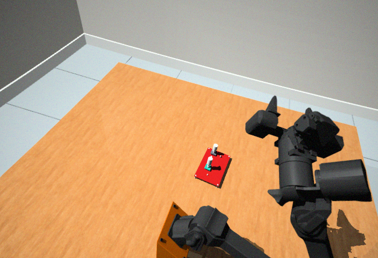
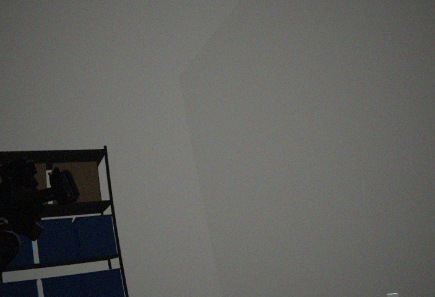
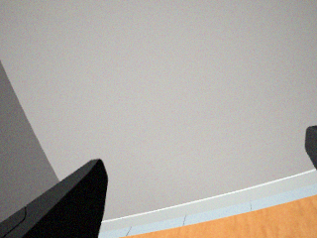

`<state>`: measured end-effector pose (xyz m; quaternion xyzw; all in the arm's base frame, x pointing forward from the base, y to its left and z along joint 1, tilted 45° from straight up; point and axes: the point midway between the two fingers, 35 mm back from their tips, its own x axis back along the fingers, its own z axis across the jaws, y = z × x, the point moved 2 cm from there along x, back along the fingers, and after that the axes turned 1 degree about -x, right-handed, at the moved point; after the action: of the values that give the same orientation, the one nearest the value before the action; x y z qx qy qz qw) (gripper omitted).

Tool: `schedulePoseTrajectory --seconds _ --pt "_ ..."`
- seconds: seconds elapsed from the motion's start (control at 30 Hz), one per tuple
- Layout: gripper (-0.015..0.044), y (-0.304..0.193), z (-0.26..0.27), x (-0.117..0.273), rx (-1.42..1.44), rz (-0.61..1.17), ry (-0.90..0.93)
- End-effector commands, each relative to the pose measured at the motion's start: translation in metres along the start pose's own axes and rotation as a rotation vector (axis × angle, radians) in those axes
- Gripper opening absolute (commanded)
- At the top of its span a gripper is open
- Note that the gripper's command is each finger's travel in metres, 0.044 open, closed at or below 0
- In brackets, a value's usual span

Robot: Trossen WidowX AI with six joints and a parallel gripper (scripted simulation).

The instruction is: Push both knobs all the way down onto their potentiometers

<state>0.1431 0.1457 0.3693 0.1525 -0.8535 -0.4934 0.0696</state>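
Observation:
The red circuit board [image 1: 214, 177] lies near the middle of the table [image 1: 128, 127] in the top view. A white knob [image 1: 215, 147] stands upright over a dark potentiometer [image 1: 213, 153] near its far edge. A second white knob [image 1: 209, 160] stands over a teal potentiometer [image 1: 207, 168] nearer the middle. Both knobs look raised above their potentiometers; the exact gaps are too small to tell. My gripper [image 1: 291, 102] [image 3: 204, 154] is open and empty, raised to the right of the board, away from it. The wrist view shows its two fingers wide apart, facing the wall, with no board in sight.
The arm's base on an orange plate [image 1: 166, 240] is at the near edge of the top view. The raised arm [image 1: 296, 173] fills its right side. The exterior view shows a dark shelf rack [image 2: 109, 182] with blue bins [image 2: 77, 241] behind the arm.

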Motion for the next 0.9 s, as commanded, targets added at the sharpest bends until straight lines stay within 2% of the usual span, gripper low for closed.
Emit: schedulePoseTrajectory --seconds 0.0,0.47,0.87 --pt "0.0374 0.000 0.001 -0.001 0.002 0.003 0.000" --pt "0.0006 -0.036 0.037 -0.059 0.113 0.284 -0.018" --pt "0.0000 -0.096 0.052 -0.105 0.168 0.591 -0.050"
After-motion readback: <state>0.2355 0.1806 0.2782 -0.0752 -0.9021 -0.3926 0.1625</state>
